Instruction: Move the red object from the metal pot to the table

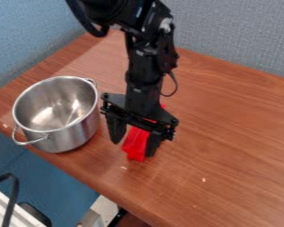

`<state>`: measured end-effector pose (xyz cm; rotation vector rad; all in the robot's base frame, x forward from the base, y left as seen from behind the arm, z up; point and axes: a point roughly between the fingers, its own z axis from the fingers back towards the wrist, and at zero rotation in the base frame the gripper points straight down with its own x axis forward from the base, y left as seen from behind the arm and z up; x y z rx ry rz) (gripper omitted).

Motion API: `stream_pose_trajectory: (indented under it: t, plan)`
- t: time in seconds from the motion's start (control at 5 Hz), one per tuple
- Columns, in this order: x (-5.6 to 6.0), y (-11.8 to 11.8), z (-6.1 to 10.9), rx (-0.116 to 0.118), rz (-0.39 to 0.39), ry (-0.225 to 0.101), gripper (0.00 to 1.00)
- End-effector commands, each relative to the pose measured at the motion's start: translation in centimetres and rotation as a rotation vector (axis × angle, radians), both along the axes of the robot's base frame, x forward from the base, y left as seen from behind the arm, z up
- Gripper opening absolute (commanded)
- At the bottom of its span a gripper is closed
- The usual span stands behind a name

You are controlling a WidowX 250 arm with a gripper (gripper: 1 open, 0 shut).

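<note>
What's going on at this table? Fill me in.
A single robot arm is setting a red object down on the wooden table, just right of the metal pot, which looks empty. The pincer points straight down over the block with its jaws spread open on either side of it, so the block appears released and resting on the tabletop.

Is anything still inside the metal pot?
The metal pot looks empty: its shiny floor and far inner wall show nothing in it. The near wall hides a strip of the floor. The red object is outside, on the table, between the fingers of the tool.
</note>
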<state>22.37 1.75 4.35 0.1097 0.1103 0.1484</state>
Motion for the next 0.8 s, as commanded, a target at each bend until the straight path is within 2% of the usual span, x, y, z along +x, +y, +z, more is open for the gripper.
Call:
stream_pose_trajectory:
  t: [0.0,0.2,0.4,0.6]
  plan:
    - [1.4,0.6,0.1,-0.002,-0.007,-0.047,1.0]
    - [1.7,1.1,0.7,-0.004,-0.012,-0.053,0.0]
    - [1.9,1.8,2.5,-0.011,-0.014,-0.074,1.0]
    - [1.7,2.7,4.4,-0.038,0.0,-0.118,1.0]
